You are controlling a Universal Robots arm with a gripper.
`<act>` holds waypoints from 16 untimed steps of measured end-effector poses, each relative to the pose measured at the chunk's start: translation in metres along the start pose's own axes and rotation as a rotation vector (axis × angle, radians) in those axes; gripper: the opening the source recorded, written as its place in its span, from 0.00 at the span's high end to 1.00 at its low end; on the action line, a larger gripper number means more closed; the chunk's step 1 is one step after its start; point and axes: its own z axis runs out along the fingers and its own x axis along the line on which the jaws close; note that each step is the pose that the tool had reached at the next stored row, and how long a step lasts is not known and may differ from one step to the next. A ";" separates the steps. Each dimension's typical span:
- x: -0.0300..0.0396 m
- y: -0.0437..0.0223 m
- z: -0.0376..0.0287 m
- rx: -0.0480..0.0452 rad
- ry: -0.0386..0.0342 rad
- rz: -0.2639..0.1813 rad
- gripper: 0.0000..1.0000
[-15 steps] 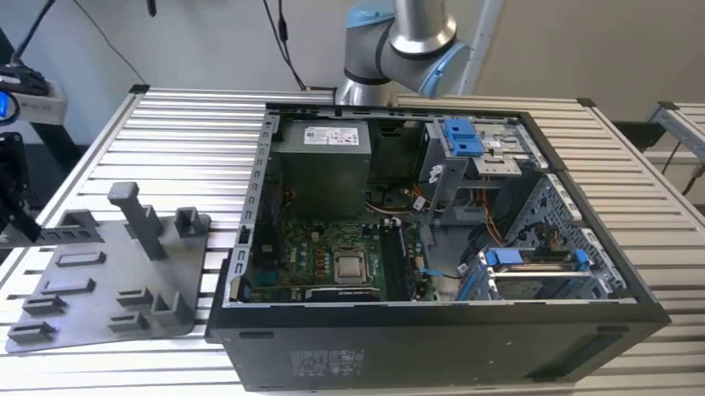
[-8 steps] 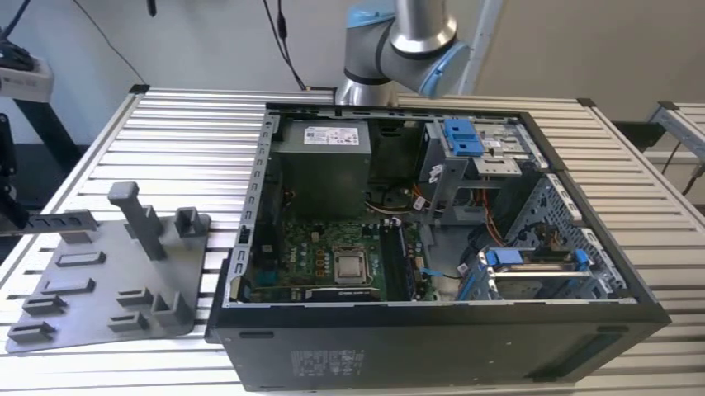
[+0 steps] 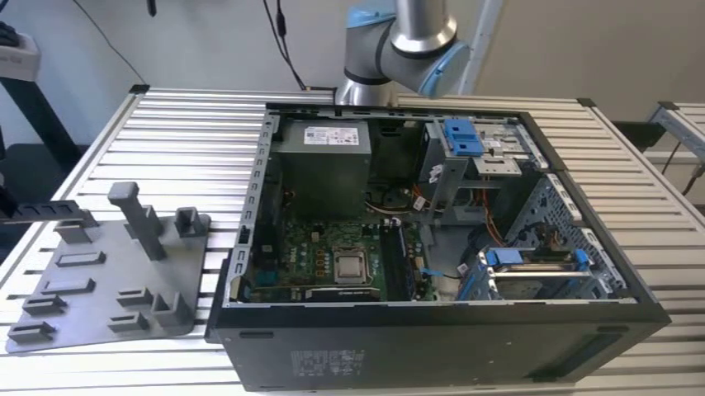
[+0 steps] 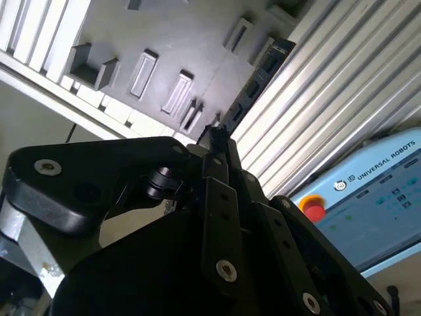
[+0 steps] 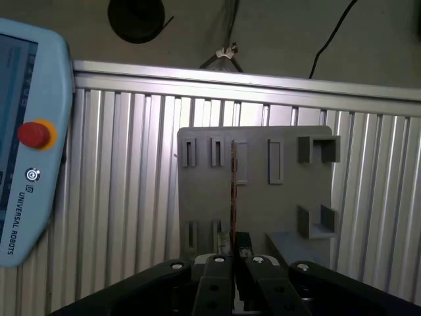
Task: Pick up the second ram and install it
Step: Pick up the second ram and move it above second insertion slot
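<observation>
Slatted metal surface (image 3: 187,124) carries the whole setup. The open computer case (image 3: 441,351) lies on its side toward the exterior view's right. Inside it, the green motherboard (image 3: 330,256) and grey power supply (image 3: 322,161) face up. My arm (image 3: 402,41) rises behind the case's far wall. The grey holder tray (image 3: 99,280) lies flat on the surface just beside the case, on the exterior view's left, with its posts upright. The teach pendant (image 5: 26,131), with its red button (image 5: 34,133), sits off to one side of the tray in both wrist views.

My tool (image 5: 233,247) is closed on the second ram (image 5: 232,191). The black fingers pinch one end from both flat sides, and the rest juts straight out past the fingertips. In the first wrist view I see it edge-on, a thin dark line across the middle of the tray. In the second wrist view the second ram (image 4: 253,85) shows a dark face with small chips, with the tray's edge and the slats behind it. I cannot tell whether its far end touches the tray.
</observation>
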 end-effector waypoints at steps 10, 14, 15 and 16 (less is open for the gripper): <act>-0.0007 0.0001 -0.0169 0.0001 0.0000 0.000 0.86; -0.0008 0.0001 -0.0195 0.0002 -0.0001 0.000 0.86; -0.0008 0.0001 -0.0195 0.0002 -0.0003 0.000 0.86; -0.0008 0.0001 -0.0195 0.0002 -0.0004 0.000 0.86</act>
